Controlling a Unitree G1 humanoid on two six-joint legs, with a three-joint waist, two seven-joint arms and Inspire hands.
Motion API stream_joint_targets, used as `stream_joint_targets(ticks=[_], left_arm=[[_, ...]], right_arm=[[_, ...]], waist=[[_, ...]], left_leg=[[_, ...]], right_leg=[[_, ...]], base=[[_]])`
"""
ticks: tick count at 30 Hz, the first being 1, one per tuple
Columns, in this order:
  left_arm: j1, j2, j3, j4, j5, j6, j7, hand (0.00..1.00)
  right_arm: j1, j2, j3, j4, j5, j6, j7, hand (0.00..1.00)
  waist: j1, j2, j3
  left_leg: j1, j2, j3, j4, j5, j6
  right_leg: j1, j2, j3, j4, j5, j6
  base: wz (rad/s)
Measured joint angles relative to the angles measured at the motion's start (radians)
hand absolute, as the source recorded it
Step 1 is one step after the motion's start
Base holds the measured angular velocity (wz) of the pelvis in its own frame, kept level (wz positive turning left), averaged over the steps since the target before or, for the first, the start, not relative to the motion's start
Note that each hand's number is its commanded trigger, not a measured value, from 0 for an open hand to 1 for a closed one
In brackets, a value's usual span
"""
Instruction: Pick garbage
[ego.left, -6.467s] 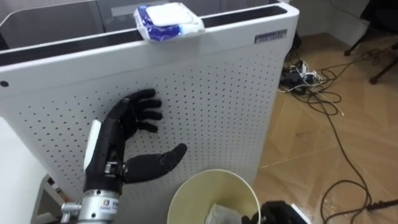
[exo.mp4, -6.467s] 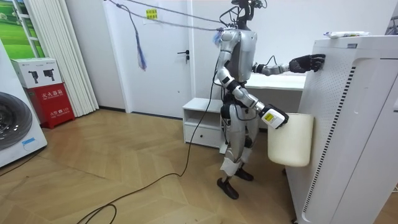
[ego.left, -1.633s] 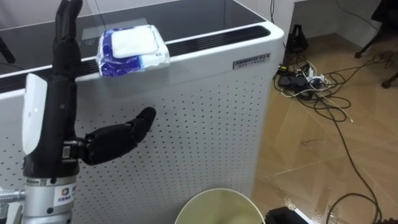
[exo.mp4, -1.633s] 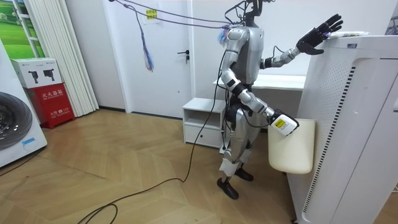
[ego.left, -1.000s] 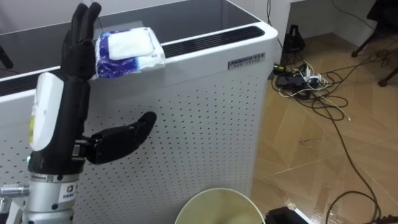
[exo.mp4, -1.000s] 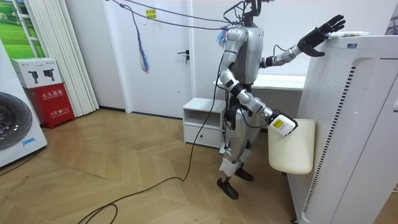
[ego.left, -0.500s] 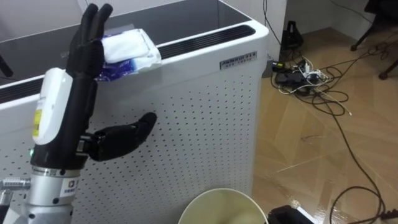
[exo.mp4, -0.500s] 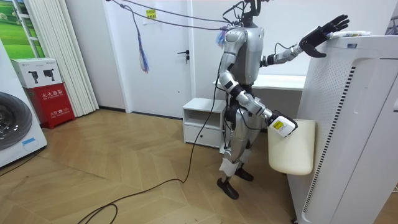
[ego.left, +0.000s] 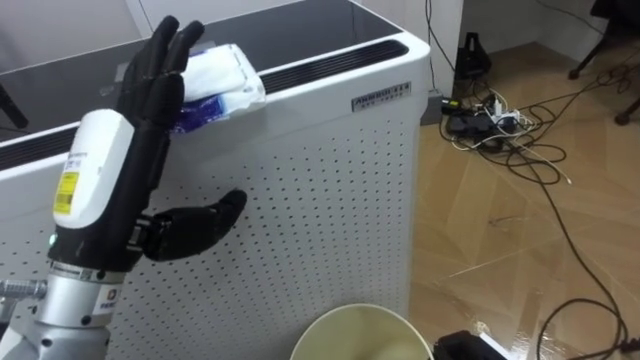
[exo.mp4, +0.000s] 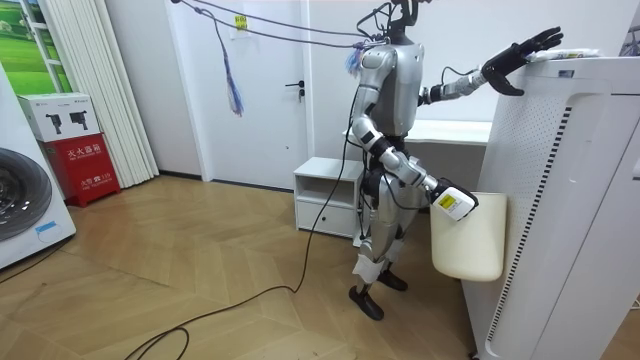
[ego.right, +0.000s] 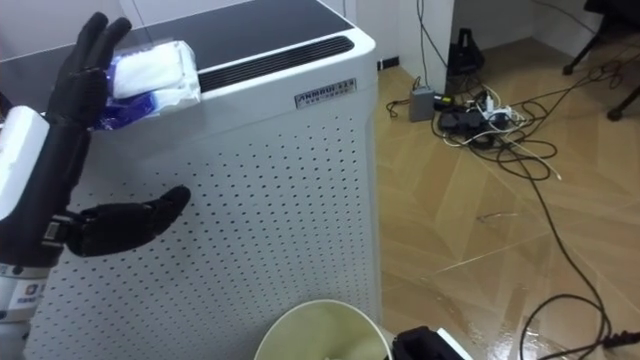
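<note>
Nearest: rim of a cream bin (ego.left: 335, 322) at the bottom edge of the eye views, in front of the robot. In the room view the bin hangs at the end of the lowered right arm, close against the front of a tall white perforated unit (ego.left: 330, 190). Right hand (exo.mp4: 450, 200) is at the bin's upper edge; finger state can't be told.

Mid: left arm raised in front of the unit's perforated face. Left hand (ego.left: 148, 110) is up at top-edge level, fingers straight and close together, thumb spread out to the side, nothing in its grasp. Fingertips overlap the left end of a white-and-blue packet (ego.left: 222, 75); contact can't be confirmed.

Task item: the packet lies flat on top of the unit, at the front edge, across a long vent slot (ego.left: 330, 62). Not lifted, not in either hand.

Beyond: wooden floor (ego.left: 500, 250) to the right of the unit, with a tangle of cables (ego.left: 490, 110) lying across it.

Room view: robot stands upright, facing the unit at the room view's right. Behind it a low white shelf (exo.mp4: 325, 195) and a door (exo.mp4: 270, 90). Washing machine (exo.mp4: 25, 205) at the room view's far left, red box (exo.mp4: 85, 165) beside it.
</note>
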Motion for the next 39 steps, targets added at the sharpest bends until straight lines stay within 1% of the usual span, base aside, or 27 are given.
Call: stream_joint_targets(ticks=[1, 2, 3, 4, 5, 8, 11, 12, 13, 15, 19, 21, 23, 26, 31, 35, 37, 39], left_arm=[[0.000, 0.002, 0.000, -0.002, 0.004, 0.003, -0.004, 0.12], [-0.001, 0.010, 0.000, -0.003, 0.022, 0.008, -0.011, 0.33], [-0.001, 0.019, 0.000, -0.003, 0.036, 0.011, -0.015, 0.62], [-0.001, 0.021, 0.000, -0.003, 0.044, 0.014, -0.015, 0.67], [-0.002, 0.022, 0.000, -0.003, 0.060, 0.020, -0.016, 1.00], [-0.004, 0.022, -0.001, -0.003, 0.068, 0.032, -0.028, 1.00], [-0.013, 0.021, -0.003, -0.003, 0.079, 0.051, -0.040, 1.00], [-0.037, 0.019, -0.001, -0.003, 0.079, 0.068, -0.039, 1.00], [-0.048, 0.020, -0.001, -0.001, 0.078, 0.074, -0.044, 1.00], [-0.063, 0.019, 0.002, -0.006, 0.075, 0.087, -0.051, 1.00], [-0.083, 0.018, 0.005, -0.007, 0.072, 0.091, -0.051, 1.00], [-0.096, 0.015, 0.007, -0.010, 0.053, 0.098, -0.051, 1.00], [-0.098, 0.015, 0.010, -0.012, 0.052, 0.100, -0.051, 1.00], [-0.116, 0.015, 0.012, -0.015, 0.052, 0.106, -0.051, 1.00], [-0.123, 0.015, 0.012, -0.016, 0.050, 0.108, -0.052, 1.00], [-0.130, 0.015, 0.015, -0.016, 0.047, 0.116, -0.052, 1.00], [-0.127, 0.015, 0.016, -0.016, 0.006, 0.116, -0.052, 1.00], [-0.131, 0.015, 0.017, -0.014, -0.083, 0.127, -0.055, 1.00]], right_arm=[[0.000, 0.001, 0.000, 0.000, 0.000, 0.000, 0.000, 1.00], [0.000, 0.001, 0.000, 0.000, 0.000, 0.002, 0.000, 1.00], [0.000, 0.001, 0.000, 0.000, -0.001, 0.003, 0.000, 1.00], [0.000, 0.001, 0.000, 0.000, -0.003, 0.003, 0.000, 1.00], [0.000, 0.001, 0.000, 0.000, -0.005, 0.004, 0.000, 1.00], [0.000, 0.001, 0.000, 0.000, -0.005, 0.008, 0.000, 1.00], [-0.001, 0.001, 0.000, -0.001, -0.005, 0.024, 0.001, 1.00], [-0.001, 0.001, 0.000, -0.001, -0.005, 0.029, 0.001, 1.00], [-0.001, 0.001, 0.000, -0.001, -0.005, 0.029, 0.001, 1.00], [-0.001, 0.001, 0.000, -0.002, -0.005, 0.031, 0.000, 1.00], [-0.001, 0.000, 0.000, -0.008, -0.005, 0.045, 0.000, 1.00], [-0.001, 0.000, 0.000, -0.010, -0.005, 0.051, -0.001, 1.00], [-0.001, -0.001, 0.000, -0.010, -0.005, 0.051, -0.001, 1.00], [-0.001, -0.001, 0.000, -0.010, -0.005, 0.052, -0.001, 1.00], [-0.001, -0.001, -0.001, -0.010, -0.005, 0.055, -0.002, 1.00], [-0.001, -0.001, -0.001, -0.011, -0.005, 0.062, -0.002, 1.00], [-0.001, -0.001, -0.001, -0.011, -0.005, 0.063, -0.002, 1.00], [-0.002, 0.000, -0.001, -0.015, -0.005, 0.071, -0.010, 1.00]], waist=[[0.000, 0.000, 0.0000], [0.000, -0.001, 0.0003], [-0.003, -0.001, 0.0006], [-0.004, -0.001, 0.0007], [-0.005, -0.004, 0.0024], [-0.006, -0.008, 0.0056], [-0.006, -0.006, 0.0038], [-0.005, -0.005, 0.0032], [-0.005, -0.004, 0.0027], [-0.003, 0.000, -0.0010], [-0.003, 0.003, -0.0033], [-0.003, 0.004, -0.0066], [-0.003, 0.006, -0.0079], [-0.003, 0.006, -0.0081], [-0.003, 0.006, -0.0082], [-0.005, 0.006, -0.0083], [-0.004, 0.006, -0.0083], [-0.005, 0.006, -0.0083]], left_leg=[[0.000, 0.002, 0.000, 0.000, 0.000, 0.000], [0.001, 0.003, 0.000, 0.000, 0.000, 0.000], [0.002, 0.004, 0.000, 0.000, 0.000, 0.000], [0.002, 0.003, 0.000, 0.000, 0.000, 0.000], [0.003, 0.003, 0.001, 0.000, 0.000, 0.000], [0.006, 0.004, 0.002, 0.000, 0.000, 0.000], [0.006, 0.005, 0.002, 0.000, 0.000, 0.000], [0.006, 0.005, 0.002, 0.000, 0.000, 0.000], [0.006, 0.005, 0.003, 0.000, 0.000, 0.000], [0.006, 0.005, 0.010, 0.000, 0.000, 0.000], [0.006, 0.006, 0.014, 0.000, 0.000, 0.000], [0.006, 0.006, 0.016, 0.000, 0.000, 0.000], [0.008, 0.006, 0.018, -0.001, 0.000, 0.000], [0.009, 0.007, 0.021, -0.002, 0.000, 0.000], [0.013, 0.007, 0.025, -0.004, 0.000, 0.000], [0.014, 0.007, 0.027, -0.004, 0.000, 0.000], [0.015, 0.006, 0.027, -0.005, 0.000, 0.000], [0.014, 0.006, 0.026, -0.006, 0.000, 0.000]], right_leg=[[0.000, 0.000, 0.001, 0.000, 0.000, 0.000], [0.000, 0.000, 0.002, 0.001, 0.000, 0.000], [0.001, 0.000, 0.003, 0.001, 0.000, 0.000], [0.002, 0.000, 0.004, 0.001, 0.000, 0.000], [0.002, 0.000, 0.004, 0.002, 0.000, 0.000], [0.006, 0.000, 0.004, 0.002, 0.000, 0.000], [0.006, 0.001, 0.004, 0.003, 0.000, 0.000], [0.006, 0.002, 0.004, 0.003, 0.000, 0.000], [0.006, 0.002, 0.004, 0.003, 0.000, 0.000], [0.002, 0.001, 0.011, 0.004, 0.000, 0.000], [0.001, 0.001, 0.013, 0.005, 0.000, 0.000], [0.001, 0.001, 0.013, 0.004, 0.000, 0.000], [0.001, 0.000, 0.013, 0.004, 0.000, 0.000], [0.001, 0.000, 0.013, 0.004, 0.000, 0.000], [0.003, -0.001, 0.014, 0.004, 0.000, 0.000], [0.003, -0.001, 0.016, 0.003, 0.000, 0.000], [0.003, -0.001, 0.015, 0.003, 0.000, 0.000], [0.002, -0.001, 0.016, 0.003, 0.000, 0.000]], base=[[0.00], [0.00], [0.00], [0.00], [0.00], [0.00], [0.00], [0.00], [-0.03], [-0.07], [-0.03], [0.00], [0.00], [-0.01], [-0.02], [0.00], [0.00], [0.00]])
